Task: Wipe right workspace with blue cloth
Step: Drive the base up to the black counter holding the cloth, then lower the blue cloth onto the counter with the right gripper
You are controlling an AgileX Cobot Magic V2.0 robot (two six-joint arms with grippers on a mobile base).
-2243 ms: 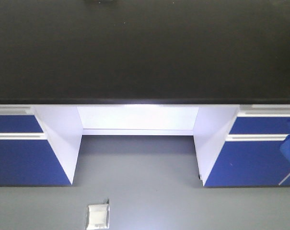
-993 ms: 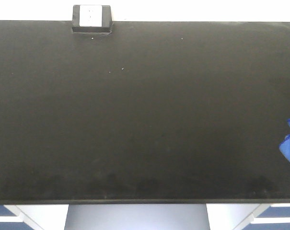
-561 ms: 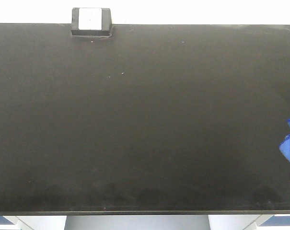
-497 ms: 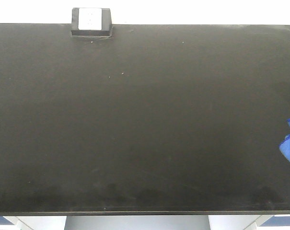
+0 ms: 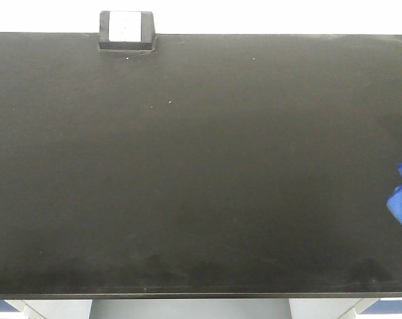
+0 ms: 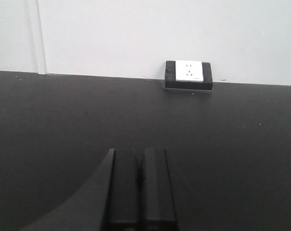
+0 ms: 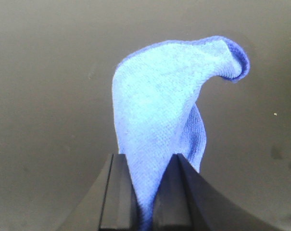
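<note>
1 nubbly blue cloth (image 7: 157,125) pinched in right end effector (image 7: 146,162); left end effector (image 6: 139,153) closed.

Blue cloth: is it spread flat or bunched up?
Bunched. The right gripper is shut on the cloth, which rises in folds, not laid flat on the bench.

The blue cloth (image 7: 157,120) is being pinched between the two dark fingers of the right end effector (image 7: 145,166), its upper corner curling rightward against the bench (image 7: 49,72)

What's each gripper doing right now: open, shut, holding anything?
Left gripper: shut, holding nothing.
Right gripper: shut on the blue cloth.
</note>
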